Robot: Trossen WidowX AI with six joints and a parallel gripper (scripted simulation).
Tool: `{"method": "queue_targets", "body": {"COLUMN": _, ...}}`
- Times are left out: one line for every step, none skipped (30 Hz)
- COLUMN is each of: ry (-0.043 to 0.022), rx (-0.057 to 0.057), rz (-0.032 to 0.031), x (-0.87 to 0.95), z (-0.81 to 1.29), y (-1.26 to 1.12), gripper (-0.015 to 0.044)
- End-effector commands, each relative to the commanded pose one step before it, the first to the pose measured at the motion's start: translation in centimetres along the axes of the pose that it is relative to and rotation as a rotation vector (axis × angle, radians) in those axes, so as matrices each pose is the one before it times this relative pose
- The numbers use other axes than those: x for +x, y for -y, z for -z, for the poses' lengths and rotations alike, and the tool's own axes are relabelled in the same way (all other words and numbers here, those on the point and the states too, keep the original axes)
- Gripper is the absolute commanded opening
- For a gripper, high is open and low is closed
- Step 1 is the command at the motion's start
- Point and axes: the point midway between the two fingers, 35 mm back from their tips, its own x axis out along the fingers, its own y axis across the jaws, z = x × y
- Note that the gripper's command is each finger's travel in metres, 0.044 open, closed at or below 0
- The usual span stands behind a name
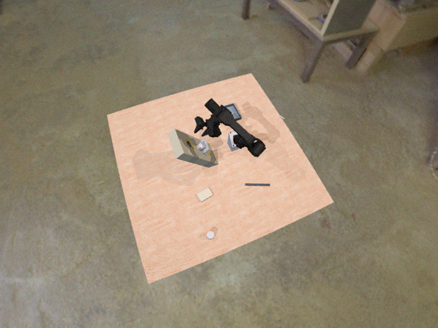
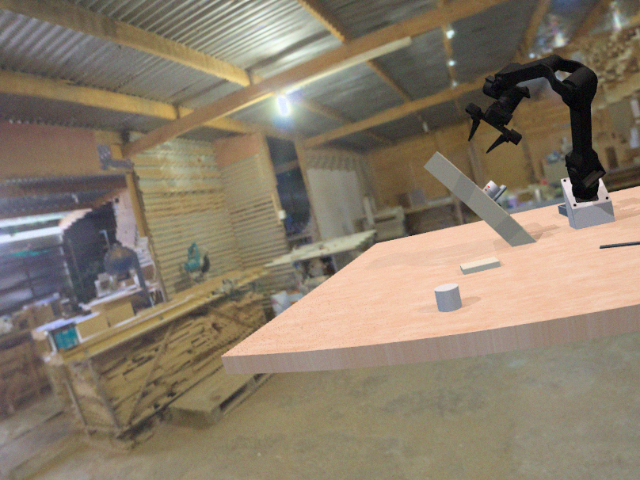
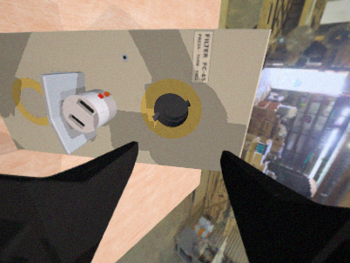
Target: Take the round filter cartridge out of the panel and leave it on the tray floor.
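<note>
The white round filter cartridge (image 3: 84, 113) (image 1: 201, 147) (image 2: 495, 190), with two slots on its face, is out of its socket. It rests against a light grey bracket (image 3: 57, 91) on the face of the tilted beige service panel (image 3: 109, 48) (image 1: 180, 145) (image 2: 465, 191). The dark socket (image 3: 171, 109) inside a yellow ring is empty. My gripper (image 3: 179, 151) (image 1: 201, 129) (image 2: 480, 143) is open and empty. It hangs clear above the panel, apart from the cartridge. A small dark tray (image 1: 234, 111) sits behind the arm.
On the wooden table top (image 1: 161, 233) (image 2: 516, 320) lie a beige block (image 1: 204, 194) (image 2: 480, 265), a short cylinder (image 1: 210, 234) (image 2: 447, 297) and a thin dark bar (image 1: 257, 184) (image 2: 620, 244). The arm's grey base (image 2: 586, 209) stands right of the panel.
</note>
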Motion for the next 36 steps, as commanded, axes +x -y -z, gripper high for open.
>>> {"method": "queue_targets", "body": {"ry": -0.07752, "rx": 0.7809, "rz": -0.15734, "x": 2.124, "z": 0.306, "y": -4.422, "gripper": 0.0305}}
{"method": "queue_targets", "body": {"ry": -0.01825, "rx": 0.1104, "rz": -0.01588, "x": 0.347, "z": 0.404, "y": -0.417, "gripper": 0.0305}}
{"method": "queue_targets", "body": {"ry": -0.01990, "rx": 0.1101, "rz": -0.01412, "x": 0.347, "z": 0.441, "y": -0.376, "gripper": 0.0305}}
{"method": "queue_targets", "body": {"ry": -0.02138, "rx": 0.1099, "rz": -0.01219, "x": 0.347, "z": 0.475, "y": -0.331, "gripper": 0.0305}}
{"method": "queue_targets", "body": {"ry": -0.02253, "rx": 0.0832, "rz": -0.01040, "x": 0.348, "z": 0.503, "y": -0.283, "gripper": 0.0305}}
{"method": "queue_targets", "body": {"ry": -0.01792, "rx": 0.0580, "rz": -0.00697, "x": 0.269, "z": 0.400, "y": -0.189, "gripper": 0.0305}}
{"method": "queue_targets", "body": {"ry": -0.01027, "rx": 0.0541, "rz": -0.00342, "x": 0.152, "z": 0.228, "y": -0.094, "gripper": 0.0305}}
{"method": "queue_targets", "body": {"ry": -0.00985, "rx": 0.0543, "rz": -0.00274, "x": 0.143, "z": 0.219, "y": -0.078, "gripper": 0.0305}}
{"method": "queue_targets", "body": {"ry": -0.00863, "rx": 0.0529, "rz": -0.00194, "x": 0.123, "z": 0.192, "y": -0.058, "gripper": 0.0305}}
{"method": "queue_targets", "body": {"ry": -0.00693, "rx": 0.0489, "rz": -0.00121, "x": 0.098, "z": 0.154, "y": -0.038, "gripper": 0.0305}}
{"method": "queue_targets", "body": {"ry": -0.00485, "rx": 0.0231, "rz": -0.00068, "x": 0.068, "z": 0.108, "y": -0.022, "gripper": 0.0305}}
{"method": "queue_targets", "body": {"ry": -0.00108, "rx": 0.0051, "rz": -0.00014, "x": 0.015, "z": 0.024, "y": -0.004, "gripper": 0.0305}}
{"method": "queue_targets", "body": {"ry": 0.00000, "rx": 0.0000, "rz": 0.00000, "x": 0.000, "z": 0.000, "y": 0.000, "gripper": 0.0305}}
{"method": "queue_targets", "body": {"ry": 0.00000, "rx": 0.0000, "rz": 0.00000, "x": 0.000, "z": 0.000, "y": 0.000, "gripper": 0.0305}}
{"method": "queue_targets", "body": {"ry": 0.00000, "rx": 0.0000, "rz": 0.00000, "x": 0.000, "z": 0.000, "y": 0.000, "gripper": 0.0305}}
{"method": "queue_targets", "body": {"ry": 0.00000, "rx": 0.0000, "rz": 0.00000, "x": 0.000, "z": 0.000, "y": 0.000, "gripper": 0.0305}}
{"method": "queue_targets", "body": {"ry": 0.00000, "rx": 0.0000, "rz": 0.00000, "x": 0.000, "z": 0.000, "y": 0.000, "gripper": 0.0305}}
{"method": "queue_targets", "body": {"ry": 0.00000, "rx": 0.0000, "rz": 0.00000, "x": 0.000, "z": 0.000, "y": 0.000, "gripper": 0.0305}}
{"method": "queue_targets", "body": {"ry": 0.00000, "rx": 0.0000, "rz": 0.00000, "x": 0.000, "z": 0.000, "y": 0.000, "gripper": 0.0305}}
{"method": "queue_targets", "body": {"ry": 0.00000, "rx": 0.0000, "rz": 0.00000, "x": 0.000, "z": 0.000, "y": 0.000, "gripper": 0.0305}}
{"method": "queue_targets", "body": {"ry": 0.00000, "rx": 0.0000, "rz": 0.00000, "x": 0.000, "z": 0.000, "y": 0.000, "gripper": 0.0305}}
{"method": "queue_targets", "body": {"ry": 0.00000, "rx": 0.0000, "rz": 0.00000, "x": 0.000, "z": 0.000, "y": 0.000, "gripper": 0.0305}}
{"method": "queue_targets", "body": {"ry": 0.00000, "rx": 0.0000, "rz": 0.00000, "x": 0.000, "z": 0.000, "y": 0.000, "gripper": 0.0305}}
{"method": "queue_targets", "body": {"ry": 0.00000, "rx": 0.0000, "rz": 0.00000, "x": 0.000, "z": 0.000, "y": 0.000, "gripper": 0.0305}}
{"method": "queue_targets", "body": {"ry": 0.00000, "rx": 0.0000, "rz": 0.00000, "x": 0.000, "z": 0.000, "y": 0.000, "gripper": 0.0305}}
{"method": "queue_targets", "body": {"ry": -0.00002, "rx": 0.0000, "rz": 0.00009, "x": 0.028, "z": -0.002, "y": 0.003, "gripper": 0.0305}}
{"method": "queue_targets", "body": {"ry": -0.00005, "rx": 0.0000, "rz": 0.00027, "x": 0.083, "z": -0.005, "y": 0.009, "gripper": 0.0305}}
{"method": "queue_targets", "body": {"ry": -0.00008, "rx": 0.0000, "rz": 0.00043, "x": 0.138, "z": -0.008, "y": 0.014, "gripper": 0.0305}}
{"method": "queue_targets", "body": {"ry": -0.00008, "rx": 0.0000, "rz": 0.00046, "x": 0.158, "z": -0.009, "y": 0.014, "gripper": 0.0305}}
{"method": "queue_targets", "body": {"ry": -0.00007, "rx": 0.0000, "rz": 0.00044, "x": 0.166, "z": -0.009, "y": 0.014, "gripper": 0.0305}}
{"method": "queue_targets", "body": {"ry": -0.00005, "rx": 0.0000, "rz": 0.00041, "x": 0.165, "z": -0.008, "y": 0.012, "gripper": 0.0305}}
{"method": "queue_targets", "body": {"ry": -0.00004, "rx": 0.0000, "rz": 0.00037, "x": 0.165, "z": -0.008, "y": 0.011, "gripper": 0.0305}}
{"method": "queue_targets", "body": {"ry": -0.00003, "rx": 0.0000, "rz": 0.00033, "x": 0.165, "z": -0.007, "y": 0.010, "gripper": 0.0305}}
{"method": "queue_targets", "body": {"ry": -0.00002, "rx": 0.0000, "rz": 0.00029, "x": 0.165, "z": -0.007, "y": 0.008, "gripper": 0.0305}}
{"method": "queue_targets", "body": {"ry": 0.00000, "rx": 0.0000, "rz": 0.00025, "x": 0.164, "z": -0.006, "y": 0.007, "gripper": 0.0305}}
{"method": "queue_targets", "body": {"ry": 0.00001, "rx": 0.0000, "rz": 0.00021, "x": 0.164, "z": -0.006, "y": 0.006, "gripper": 0.0305}}
